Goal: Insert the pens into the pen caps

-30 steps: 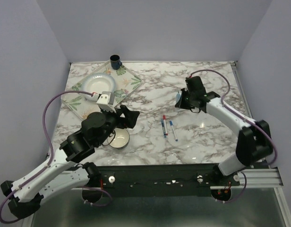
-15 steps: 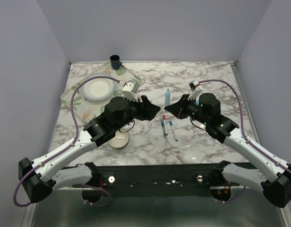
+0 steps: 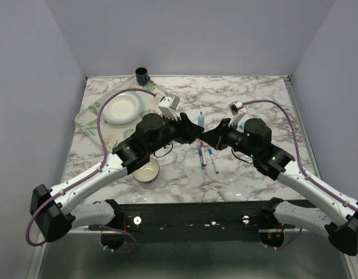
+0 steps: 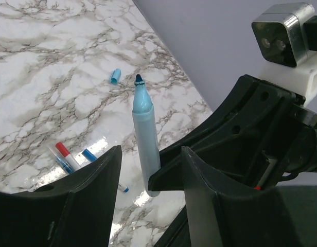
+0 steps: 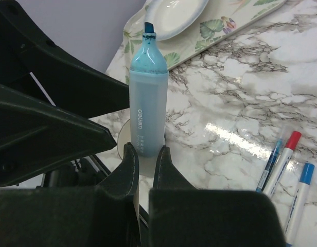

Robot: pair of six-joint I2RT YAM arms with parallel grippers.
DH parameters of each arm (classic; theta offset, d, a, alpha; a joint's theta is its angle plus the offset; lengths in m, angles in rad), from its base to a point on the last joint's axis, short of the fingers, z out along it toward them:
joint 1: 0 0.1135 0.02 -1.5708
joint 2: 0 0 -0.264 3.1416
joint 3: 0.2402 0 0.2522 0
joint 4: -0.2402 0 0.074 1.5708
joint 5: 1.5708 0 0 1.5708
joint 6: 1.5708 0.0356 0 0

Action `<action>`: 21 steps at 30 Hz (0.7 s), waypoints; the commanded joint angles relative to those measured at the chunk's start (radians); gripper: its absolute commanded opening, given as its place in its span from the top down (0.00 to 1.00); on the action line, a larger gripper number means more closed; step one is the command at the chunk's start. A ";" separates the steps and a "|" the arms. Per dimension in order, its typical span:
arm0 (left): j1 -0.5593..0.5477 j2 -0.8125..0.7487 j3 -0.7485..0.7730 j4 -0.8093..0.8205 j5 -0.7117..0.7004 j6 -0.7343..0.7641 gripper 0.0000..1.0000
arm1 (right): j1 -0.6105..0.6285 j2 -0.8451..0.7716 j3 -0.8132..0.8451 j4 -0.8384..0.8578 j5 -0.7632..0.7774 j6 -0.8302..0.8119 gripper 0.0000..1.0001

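The thick light blue pen (image 5: 147,103) stands upright, tip up, with my right gripper (image 5: 145,149) shut on its lower barrel. In the top view this pen (image 3: 201,119) is held above mid-table, where my left gripper (image 3: 193,132) meets my right gripper (image 3: 209,137). My left gripper (image 4: 151,154) is open, a jaw on each side of the pen (image 4: 144,134) with gaps showing. Thin pens, one red-ended (image 3: 203,152) and one blue-ended (image 3: 212,160), lie side by side on the marble. A light blue cap (image 4: 115,76) lies farther off. Red and dark blue caps can be told apart.
A white plate (image 3: 121,107) sits on a floral tray (image 3: 92,125) at the back left, with a dark cup (image 3: 142,74) behind it. A small white bowl (image 3: 146,170) stands near the front left, under my left arm.
Both arms swung in to the table's middle. The right one carried the light blue pen there, and the left jaws came round it and narrowed.
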State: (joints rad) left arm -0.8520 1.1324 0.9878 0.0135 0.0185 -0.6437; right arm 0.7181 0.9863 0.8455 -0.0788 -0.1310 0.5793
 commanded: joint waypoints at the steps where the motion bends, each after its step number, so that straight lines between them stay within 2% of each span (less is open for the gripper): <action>1: 0.008 0.016 0.011 0.059 0.040 0.010 0.45 | 0.020 -0.023 0.021 0.014 0.024 0.001 0.99; 6: 0.014 0.035 0.008 0.066 0.050 0.006 0.46 | 0.035 -0.029 0.026 0.020 0.030 -0.002 0.99; 14: 0.021 0.067 0.005 0.091 0.090 -0.024 0.59 | 0.053 -0.035 0.038 0.025 0.059 -0.010 0.99; 15: 0.021 0.069 0.005 0.094 0.101 -0.025 0.62 | 0.053 -0.037 0.040 0.024 0.059 -0.013 0.99; 18: 0.027 0.075 0.003 0.101 0.118 -0.031 0.84 | 0.057 -0.034 0.043 0.022 0.062 -0.013 0.99; 19: 0.027 0.076 0.002 0.106 0.130 -0.034 0.98 | 0.058 -0.035 0.043 0.022 0.064 -0.010 0.95; 21: 0.036 0.073 0.002 0.111 0.149 -0.045 1.00 | 0.058 -0.037 0.046 0.022 0.056 -0.004 0.82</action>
State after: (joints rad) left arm -0.8318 1.2022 0.9871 0.0925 0.1081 -0.6842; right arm 0.7670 0.9703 0.8520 -0.0765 -0.0940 0.5751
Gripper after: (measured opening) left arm 0.089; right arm 0.078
